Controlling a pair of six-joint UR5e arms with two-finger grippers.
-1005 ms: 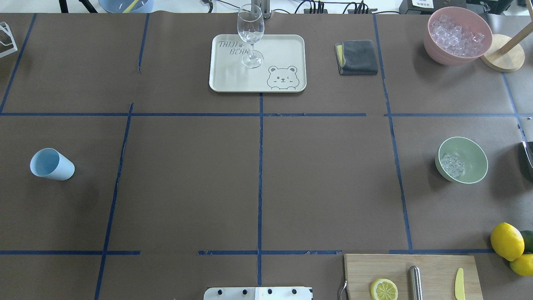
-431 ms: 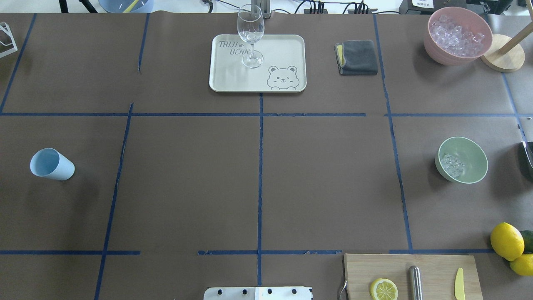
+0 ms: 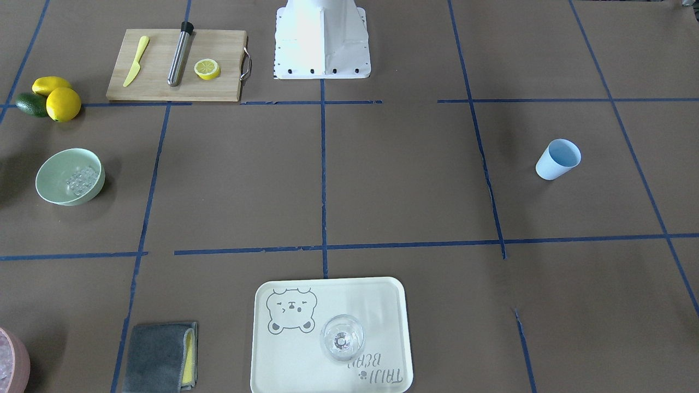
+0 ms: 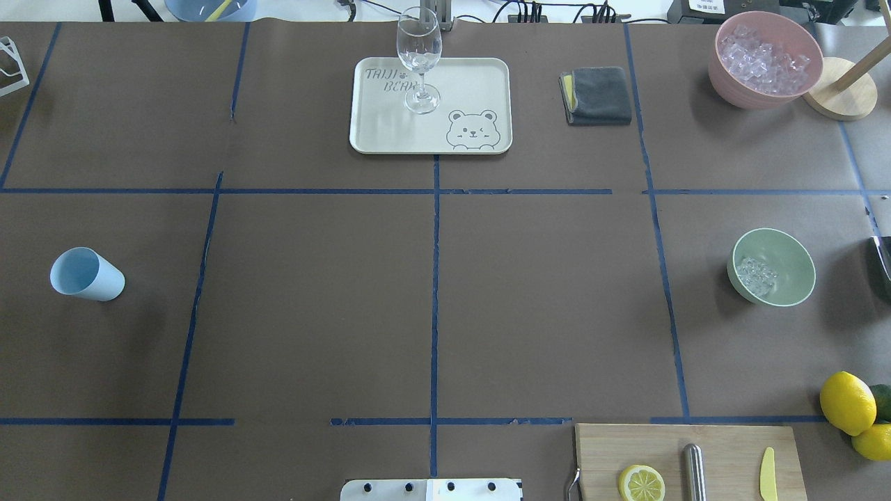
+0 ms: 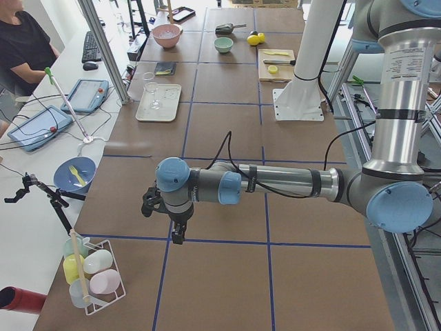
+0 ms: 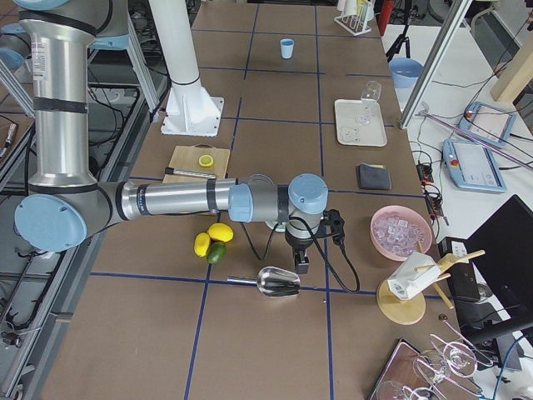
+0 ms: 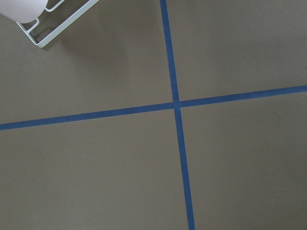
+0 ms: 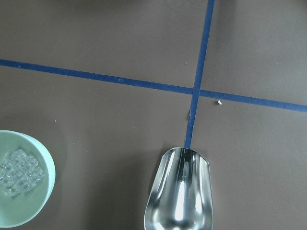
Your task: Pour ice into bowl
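Front-facing view: the bowl [image 3: 50, 170] sits upright near the table's end on the robot's right, about midway between the long edges; the ice [image 3: 82, 180] lies inside it, gathered to one side of its floor; the light blue cup [image 3: 557, 159] stands near the opposite end, well apart; a cream tray [image 3: 284, 360] at the long edge far from the robot carries an upright glass [image 3: 342, 338]; a cutting board [image 3: 158, 82] lies at the robot's edge.

Overhead view: the bowl holds the same small heap of ice; a pink container [image 4: 724, 76] heaped with clear cubes stands in the far corner on the robot's right; whole lemons [image 4: 847, 402] lie at that end, close to the robot's edge; no arm shows here.

Exterior left view: the left gripper [image 5: 178, 234] hangs over the table toward the end on the robot's left, fingers pointing down, near a white wire rack [image 5: 96, 279]; I cannot tell how its jaws stand.

Exterior right view: the right gripper [image 6: 301, 265] hangs well above a metal scoop [image 6: 279, 282] lying on the table near the end on the robot's right; here too I cannot tell how the jaws stand.

Left wrist view: only brown paper, a blue tape cross [image 7: 176, 104] and a corner of the rack.

Right wrist view: the scoop lies with its mouth at a tape line; the bowl, ice inside, sits apart from it; no fingers show.
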